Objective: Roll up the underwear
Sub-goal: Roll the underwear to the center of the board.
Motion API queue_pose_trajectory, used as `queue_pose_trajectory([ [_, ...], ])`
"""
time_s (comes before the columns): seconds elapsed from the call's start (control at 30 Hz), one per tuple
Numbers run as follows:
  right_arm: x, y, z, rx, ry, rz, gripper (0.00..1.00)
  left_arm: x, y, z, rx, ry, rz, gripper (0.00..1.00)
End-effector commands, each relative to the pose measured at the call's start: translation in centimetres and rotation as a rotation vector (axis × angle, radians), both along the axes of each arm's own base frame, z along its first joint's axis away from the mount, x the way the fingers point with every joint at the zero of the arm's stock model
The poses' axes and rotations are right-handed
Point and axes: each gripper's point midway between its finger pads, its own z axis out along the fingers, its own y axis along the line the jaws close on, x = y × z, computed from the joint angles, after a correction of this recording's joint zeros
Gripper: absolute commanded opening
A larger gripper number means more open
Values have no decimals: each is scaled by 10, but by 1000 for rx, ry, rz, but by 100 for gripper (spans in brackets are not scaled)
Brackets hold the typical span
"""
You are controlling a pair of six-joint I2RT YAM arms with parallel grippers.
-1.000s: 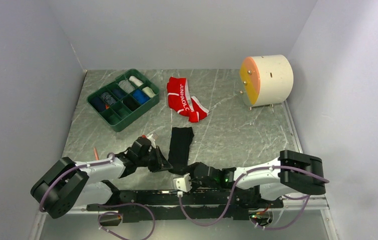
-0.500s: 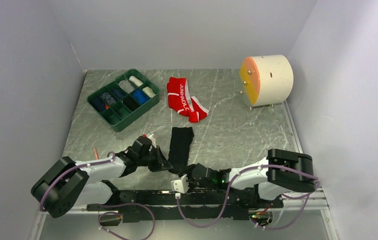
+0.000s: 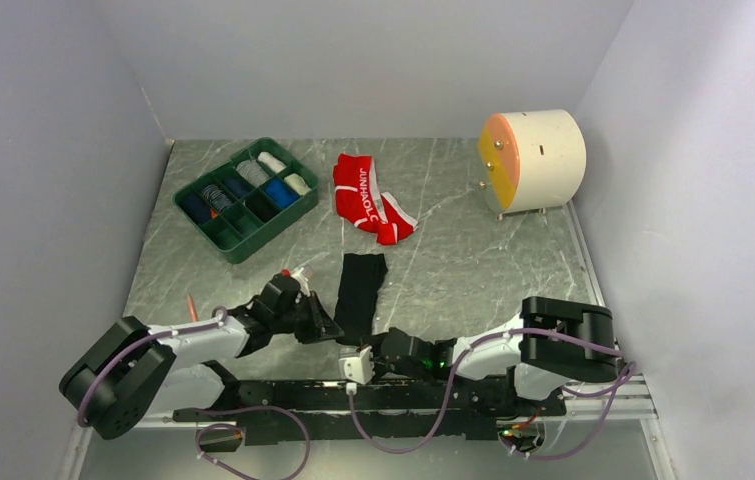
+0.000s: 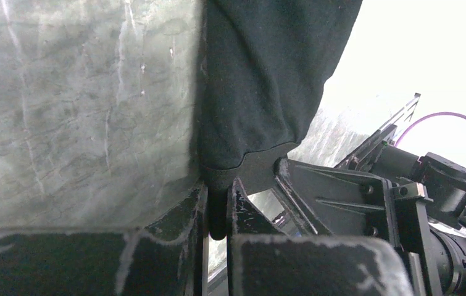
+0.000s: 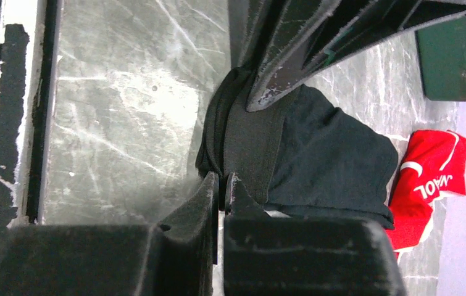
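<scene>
Low over the near edge of the marbled grey tabletop, both arms reach in toward each other and meet at the same piece of cloth. The black briefs lie folded into a long narrow strip that runs away from the arms, with its near end bunched into a thick fold. The left fingers stand narrow and pinch an edge of that black cloth, which dips visibly down between them. The right fingers are pressed together right at the folded near end. From the wrist view I cannot tell whether any fabric is caught between them. The two pairs of fingers sit just beside one another at that end.

Farther back, well apart from the strip, the red briefs lie crumpled with the white lettering on the waistband showing. To their left sits a green tray divided into compartments, several holding rolled cloths. Off in the far right corner stands a cream drum with an orange face.
</scene>
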Motion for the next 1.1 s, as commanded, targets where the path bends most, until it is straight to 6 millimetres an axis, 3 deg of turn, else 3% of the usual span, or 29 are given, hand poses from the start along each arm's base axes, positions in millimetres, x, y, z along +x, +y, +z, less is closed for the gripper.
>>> queue_pose_trajectory([
  [0.0,12,1,9,74,25,-78,0,-16,20,-24,78,45,23,13],
  [0.1,9,1,15,104,49,-66,0,-15,23,-24,89,44,34,18],
  [0.3,-8,10,29,185,253,-8,0,-10,24,-14,58,-1,76,66],
  [0.43,-13,13,28,203,301,-7,0,-11,24,-9,12,-7,103,74],
  [0.63,-15,19,27,238,349,-21,0,-22,26,-23,-7,67,127,71],
  [0.9,-15,22,29,259,351,-24,0,-30,34,-37,13,143,187,52],
  [0.93,-15,22,29,249,342,-15,2,-28,34,-35,15,136,188,49],
  [1.07,-24,19,28,209,299,85,34,-24,34,-33,47,128,179,28],
])
